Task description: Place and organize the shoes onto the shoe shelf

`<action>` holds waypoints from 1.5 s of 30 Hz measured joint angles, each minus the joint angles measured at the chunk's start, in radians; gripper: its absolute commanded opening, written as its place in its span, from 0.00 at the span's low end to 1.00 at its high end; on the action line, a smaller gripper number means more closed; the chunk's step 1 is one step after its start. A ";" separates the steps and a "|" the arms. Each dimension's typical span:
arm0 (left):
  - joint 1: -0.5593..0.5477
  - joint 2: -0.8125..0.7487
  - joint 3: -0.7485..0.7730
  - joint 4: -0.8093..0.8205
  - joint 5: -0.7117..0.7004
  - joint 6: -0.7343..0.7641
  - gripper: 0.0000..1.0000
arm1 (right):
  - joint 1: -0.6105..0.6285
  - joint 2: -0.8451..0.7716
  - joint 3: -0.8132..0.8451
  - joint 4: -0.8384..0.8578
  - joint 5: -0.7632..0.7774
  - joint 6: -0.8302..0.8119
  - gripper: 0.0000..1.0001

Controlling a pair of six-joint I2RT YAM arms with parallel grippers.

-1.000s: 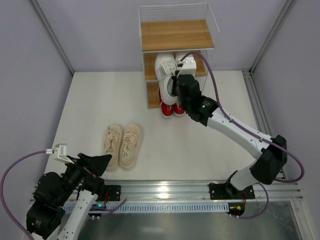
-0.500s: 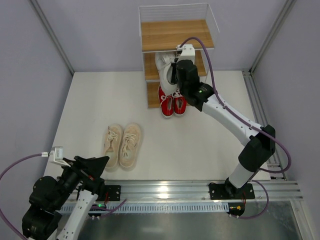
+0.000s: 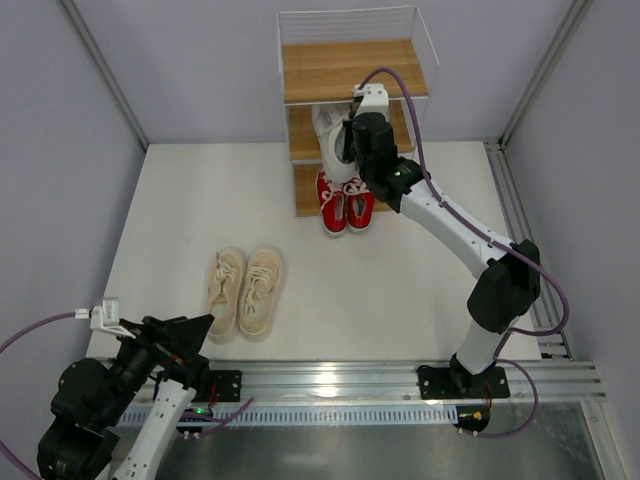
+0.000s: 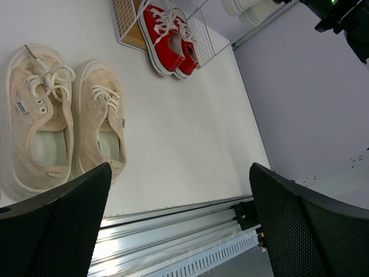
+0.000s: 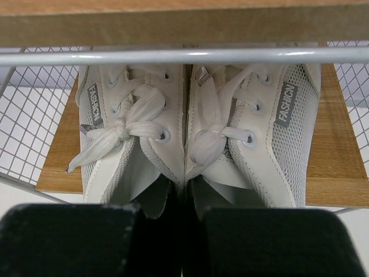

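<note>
Our right gripper [image 5: 183, 231] pinches the white pair [image 5: 167, 150] by both inner collars, so one grab seats both on the shoe shelf [image 5: 340, 167] middle board. The left gripper [image 4: 179, 226] sits spread wide.

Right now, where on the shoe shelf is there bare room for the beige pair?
The top board is bare inside its wire rail. The white pair crowds the middle board; the bottom board has a strip beside the red pair.

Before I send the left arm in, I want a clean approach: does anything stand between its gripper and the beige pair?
Nothing visible. Only bare table lies between the open left gripper and the beige pair; the red pair sits at the shelf.
</note>
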 measured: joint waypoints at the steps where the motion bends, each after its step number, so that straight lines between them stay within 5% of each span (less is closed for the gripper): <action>1: 0.000 0.000 0.003 0.000 -0.002 0.000 1.00 | 0.000 0.002 0.000 0.004 -0.001 -0.001 0.04; 11: 0.000 0.000 0.032 -0.005 -0.011 0.005 1.00 | 0.000 0.016 0.001 0.050 -0.001 -0.009 0.04; 13: 0.000 0.000 0.034 -0.005 -0.012 0.005 1.00 | 0.000 0.018 0.001 0.052 0.000 -0.009 0.09; 18: 0.000 0.000 0.034 -0.007 -0.013 0.005 1.00 | 0.000 0.018 0.003 0.082 0.006 -0.013 0.41; 21: 0.000 0.000 0.034 -0.010 -0.013 0.005 1.00 | -0.002 0.016 0.002 0.127 0.013 -0.012 0.50; 45: 0.000 0.000 0.034 -0.012 -0.013 0.004 1.00 | 0.005 -0.245 -0.189 0.363 0.017 -0.018 0.54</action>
